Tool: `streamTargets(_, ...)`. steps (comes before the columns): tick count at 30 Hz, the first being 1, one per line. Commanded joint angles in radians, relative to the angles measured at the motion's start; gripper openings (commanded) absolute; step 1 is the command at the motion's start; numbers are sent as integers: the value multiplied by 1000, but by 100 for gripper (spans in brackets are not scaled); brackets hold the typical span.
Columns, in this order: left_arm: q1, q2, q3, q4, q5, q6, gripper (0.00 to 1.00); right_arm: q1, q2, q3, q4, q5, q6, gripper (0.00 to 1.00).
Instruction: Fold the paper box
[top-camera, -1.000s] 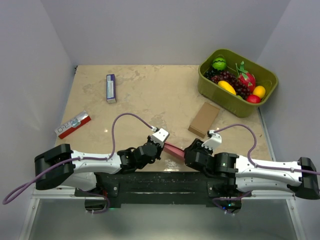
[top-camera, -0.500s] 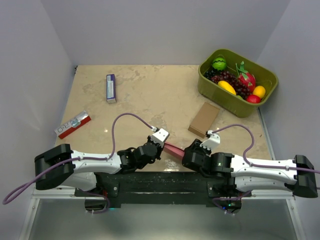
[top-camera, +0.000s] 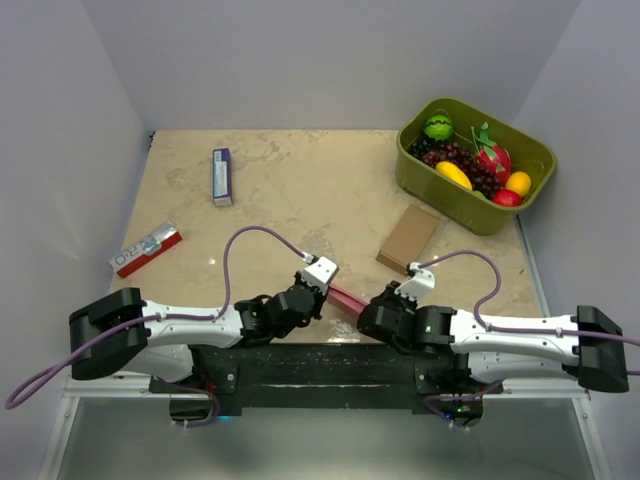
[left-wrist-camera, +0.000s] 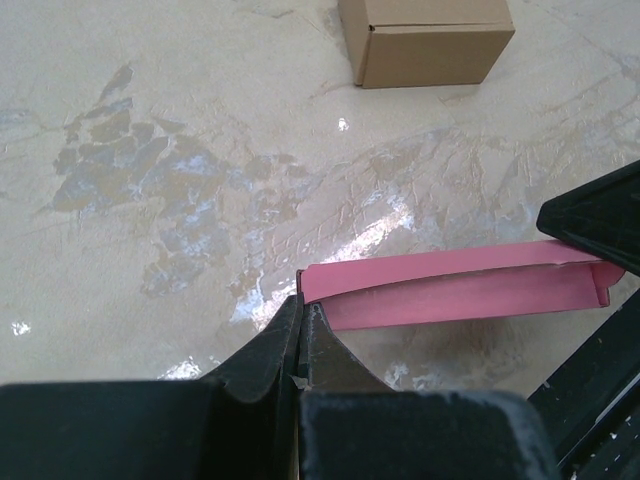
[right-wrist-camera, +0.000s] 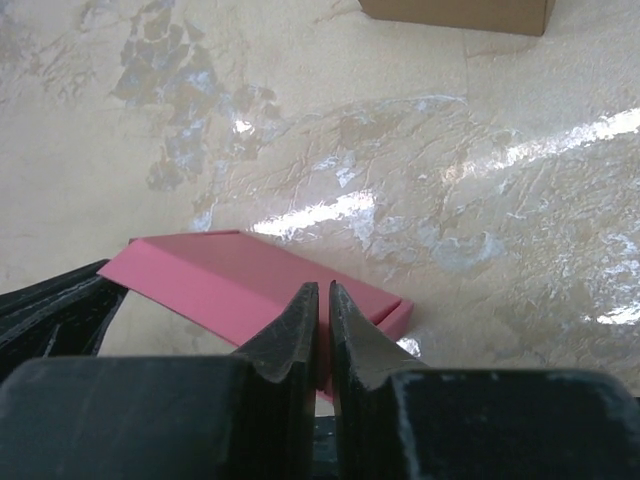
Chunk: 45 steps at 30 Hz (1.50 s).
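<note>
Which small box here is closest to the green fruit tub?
The plain brown cardboard box, close beside the tub. The pink paper box, the blue-and-white packet and the red-and-white packet lie farther away.

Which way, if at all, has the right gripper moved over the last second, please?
Yes: the right gripper shifted left and slightly nearer, away from the stationary brown cardboard box.

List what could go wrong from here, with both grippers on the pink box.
1. The left gripper pinches only a corner of the paper box, on its thin flap; the card could slip out or tear there once folding starts.
2. The right gripper bites the opposite end, so any pull or twist between the arms may crease the card off its fold lines.
3. The two grippers sit close together across the short box, so they might collide.
</note>
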Motion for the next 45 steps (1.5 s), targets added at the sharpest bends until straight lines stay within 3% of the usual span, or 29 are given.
streamTargets(1, -17, 46, -10, -164, 99, -46, 0, 13, 50, -37, -23, -65, 52, 6)
streamTargets(7, -17, 65, 16, -194, 122, -64, 0, 29, 88, -37, -57, -54, 104, 2)
streamTargets(9, -17, 66, 14, -197, 115, -56, 0, 31, 95, -24, -71, -46, 103, 8)
streamTargets(11, -19, 53, -4, -180, 114, -24, 0, 29, 79, 0, -97, -26, 78, 20)
streamTargets(12, -17, 43, -12, -171, 122, -15, 0, 31, 49, 11, -104, -19, 27, 29)
streamTargets(14, -17, 16, -39, -128, 145, 25, 0, 29, 1, 29, -86, -12, -64, 34)
streamTargets(18, -17, -9, -56, -91, 202, 59, 0, 28, -169, 42, -37, -41, -275, 32)
streamTargets(21, -17, -1, -55, -83, 217, 62, 0, 28, -208, 45, 69, -103, -441, 33)
streamTargets(28, -14, 42, -3, -155, 231, 34, 0, 32, -91, 121, 104, -115, -647, 53)
streamTargets(32, 17, 60, 10, -169, 294, 11, 0, 46, -79, 121, 132, -95, -725, 58)
streamTargets(40, 61, 60, 43, -230, 343, 25, 0, 170, -1, 135, 117, -7, -753, 64)
streamTargets(45, 67, 72, 57, -249, 375, 36, 0, 278, 162, 202, -1, 109, -621, 67)
